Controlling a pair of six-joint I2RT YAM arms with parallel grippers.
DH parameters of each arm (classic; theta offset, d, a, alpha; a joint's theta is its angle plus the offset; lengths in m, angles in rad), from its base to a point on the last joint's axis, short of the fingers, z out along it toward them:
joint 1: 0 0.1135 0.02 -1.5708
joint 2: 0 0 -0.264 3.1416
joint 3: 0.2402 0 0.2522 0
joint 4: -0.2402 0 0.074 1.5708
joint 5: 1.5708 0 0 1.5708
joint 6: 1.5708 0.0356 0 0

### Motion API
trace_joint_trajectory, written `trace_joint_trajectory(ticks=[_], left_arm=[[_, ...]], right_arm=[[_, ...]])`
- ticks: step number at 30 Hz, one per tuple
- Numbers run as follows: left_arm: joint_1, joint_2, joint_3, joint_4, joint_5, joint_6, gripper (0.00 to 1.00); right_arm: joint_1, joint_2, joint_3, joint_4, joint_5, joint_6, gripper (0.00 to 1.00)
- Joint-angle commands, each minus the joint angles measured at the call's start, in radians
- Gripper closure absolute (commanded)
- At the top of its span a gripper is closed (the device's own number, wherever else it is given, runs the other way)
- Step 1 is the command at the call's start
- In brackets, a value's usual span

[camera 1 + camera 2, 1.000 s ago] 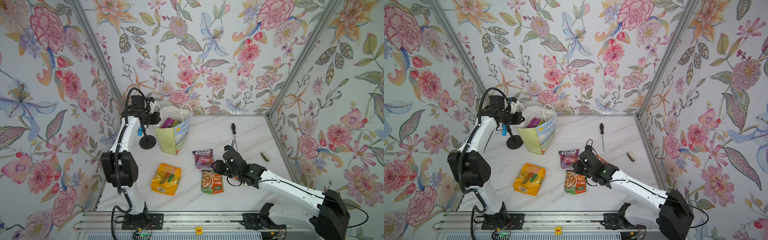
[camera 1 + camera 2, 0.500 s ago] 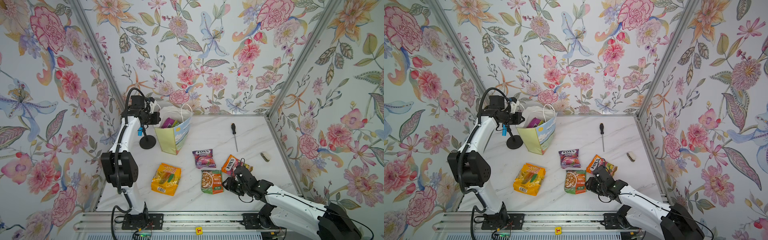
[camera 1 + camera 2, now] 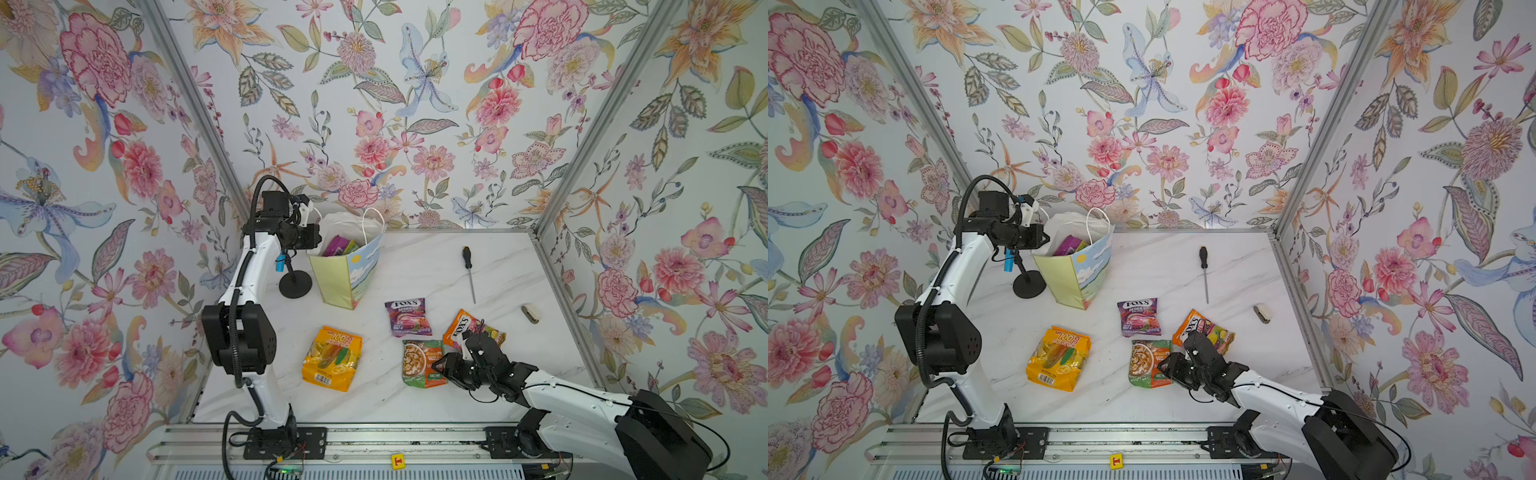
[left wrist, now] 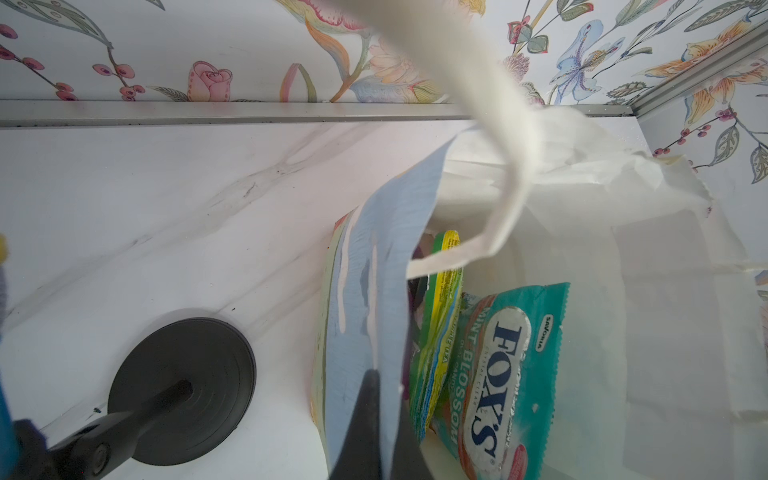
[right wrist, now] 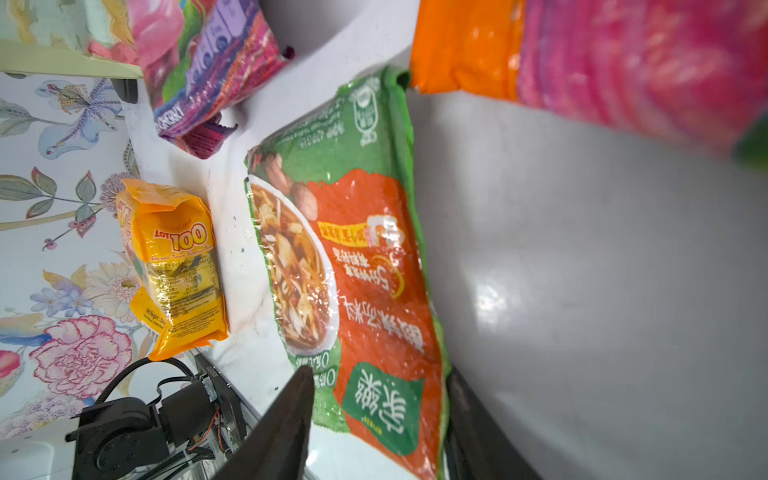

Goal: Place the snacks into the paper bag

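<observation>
right gripper (image 3: 439, 367) backed toward 6 o'clock, uncovering orange FOX'S packet (image 3: 460, 328) | now half-open astride green-orange noodle packet (image 3: 419, 361), not yet gripped | left gripper (image 3: 315, 241) clamps paper bag (image 3: 332, 282) rim

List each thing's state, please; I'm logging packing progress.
paper bag: upright, open, rim pinched
left gripper: shut on paper bag
right gripper: open, astride green-orange packet
green-orange packet: lying flat, unbagged
yellow packet: lying flat, unbagged
purple packet: lying flat, unbagged
orange packet: unbagged
teal packet: bagged
screwdriver: lying flat
</observation>
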Motion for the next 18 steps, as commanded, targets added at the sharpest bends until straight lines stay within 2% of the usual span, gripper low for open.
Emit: trace_joint_trajectory(ticks=[1, 7, 15, 17, 18], left_arm=[[0.010, -0.043, -0.012, 0.006, 0.010, -0.006, 0.97], [0.012, -0.044, -0.012, 0.006, 0.008, -0.006, 0.97], [0.011, -0.044, -0.012, 0.005, 0.007, -0.003, 0.97], [0.012, -0.044, -0.012, 0.005, 0.007, -0.005, 0.97], [0.011, -0.045, -0.012, 0.005, 0.007, -0.005, 0.97]], right_arm=[[0.000, 0.022, -0.025, 0.073, -0.011, 0.038, 0.50], [0.002, 0.053, -0.038, 0.142, -0.006, 0.057, 0.58], [0.002, 0.048, -0.036, 0.165, 0.024, 0.064, 0.88], [0.000, 0.039, -0.031, 0.164, 0.037, 0.058, 0.99], [0.000, 0.034, -0.027, 0.162, 0.040, 0.055, 1.00]])
